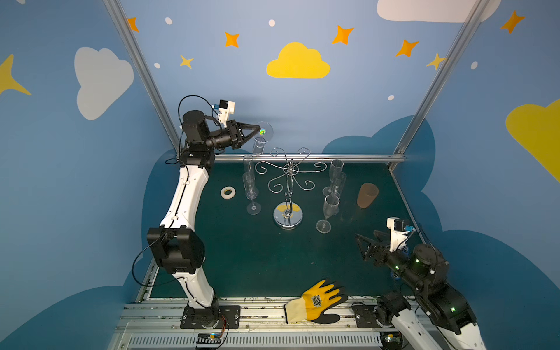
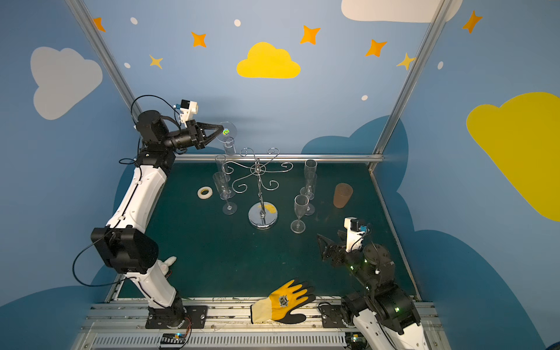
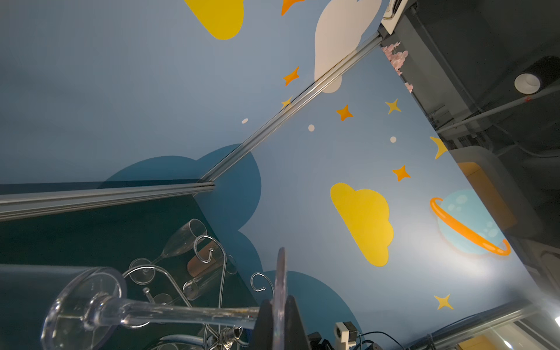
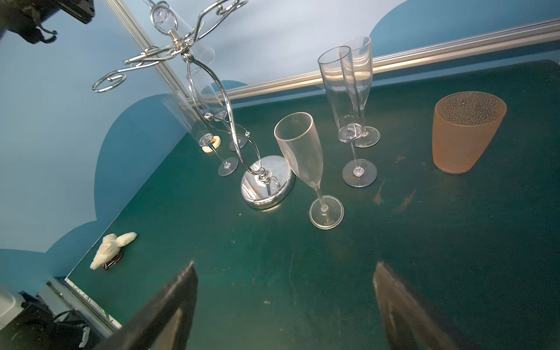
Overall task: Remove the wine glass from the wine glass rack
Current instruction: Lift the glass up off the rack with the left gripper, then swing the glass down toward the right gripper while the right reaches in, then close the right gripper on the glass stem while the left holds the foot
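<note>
Clear wine glasses total six: five standing glasses [image 4: 298, 145] surround one wine glass rack [image 1: 288, 215]; left gripper [image 1: 260, 131] pinches the sixth wine glass [image 1: 259, 146] by its foot; right gripper [image 1: 366, 235] gapes wide, empty.

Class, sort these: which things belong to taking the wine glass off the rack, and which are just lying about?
Job: wine glass, wine glass rack, left gripper.
Lying about: tape roll, brown cup, glove, plush toy.
</note>
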`<action>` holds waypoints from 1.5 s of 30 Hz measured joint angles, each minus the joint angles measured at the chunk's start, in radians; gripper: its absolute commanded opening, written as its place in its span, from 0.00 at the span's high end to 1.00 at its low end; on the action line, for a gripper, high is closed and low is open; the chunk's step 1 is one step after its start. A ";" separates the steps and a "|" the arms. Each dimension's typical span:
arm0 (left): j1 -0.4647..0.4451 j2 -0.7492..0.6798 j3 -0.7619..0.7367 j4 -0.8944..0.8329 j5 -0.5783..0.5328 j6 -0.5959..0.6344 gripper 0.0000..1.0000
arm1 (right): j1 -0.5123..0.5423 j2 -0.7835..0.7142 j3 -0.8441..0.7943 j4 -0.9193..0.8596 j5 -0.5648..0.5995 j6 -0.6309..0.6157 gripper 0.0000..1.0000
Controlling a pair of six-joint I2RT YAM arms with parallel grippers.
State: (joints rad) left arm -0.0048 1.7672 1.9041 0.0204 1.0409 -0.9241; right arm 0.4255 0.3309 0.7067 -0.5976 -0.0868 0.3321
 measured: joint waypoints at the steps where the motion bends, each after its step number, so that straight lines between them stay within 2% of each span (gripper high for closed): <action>1: -0.003 -0.016 0.001 -0.043 -0.018 0.053 0.97 | 0.000 0.019 0.014 0.002 0.000 -0.003 0.10; 4: -0.032 -0.080 0.024 -0.212 -0.093 0.245 0.97 | 0.000 0.090 0.085 0.013 -0.005 -0.016 0.10; 7: -0.097 -0.164 0.041 -0.348 -0.191 0.440 0.97 | 0.000 0.180 0.192 0.031 -0.026 -0.024 0.11; 15: -0.399 -0.443 -0.065 -0.489 -0.557 0.953 0.97 | 0.000 0.453 0.522 0.079 -0.181 -0.010 0.13; 19: -0.566 -0.543 -0.190 -0.474 -0.746 1.203 0.97 | 0.000 0.557 0.665 0.098 -0.286 0.013 0.13; 23: -0.765 -0.623 -0.385 -0.419 -0.960 1.460 0.97 | 0.000 0.626 0.755 0.116 -0.390 0.036 0.14; 28: -0.986 -0.628 -0.533 -0.331 -1.201 1.769 0.97 | 0.012 0.690 0.817 0.116 -0.501 0.049 0.18; 31: -1.087 -0.625 -0.607 -0.255 -1.299 1.932 0.97 | 0.045 0.721 0.824 0.107 -0.536 0.045 0.20; 37: -1.180 -0.605 -0.689 -0.101 -1.411 2.144 0.97 | 0.140 0.745 0.823 0.048 -0.519 -0.009 0.26; 41: -1.201 -0.591 -0.713 -0.028 -1.445 2.209 0.97 | 0.177 0.739 0.805 0.040 -0.493 -0.040 0.32; 45: -1.211 -0.580 -0.726 0.012 -1.464 2.239 0.97 | 0.202 0.731 0.762 0.041 -0.465 -0.058 0.42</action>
State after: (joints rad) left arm -1.2156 1.1870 1.1778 0.0322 -0.4236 1.3148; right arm 0.6277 1.0618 1.4689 -0.5568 -0.5522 0.2741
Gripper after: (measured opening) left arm 0.063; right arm 0.617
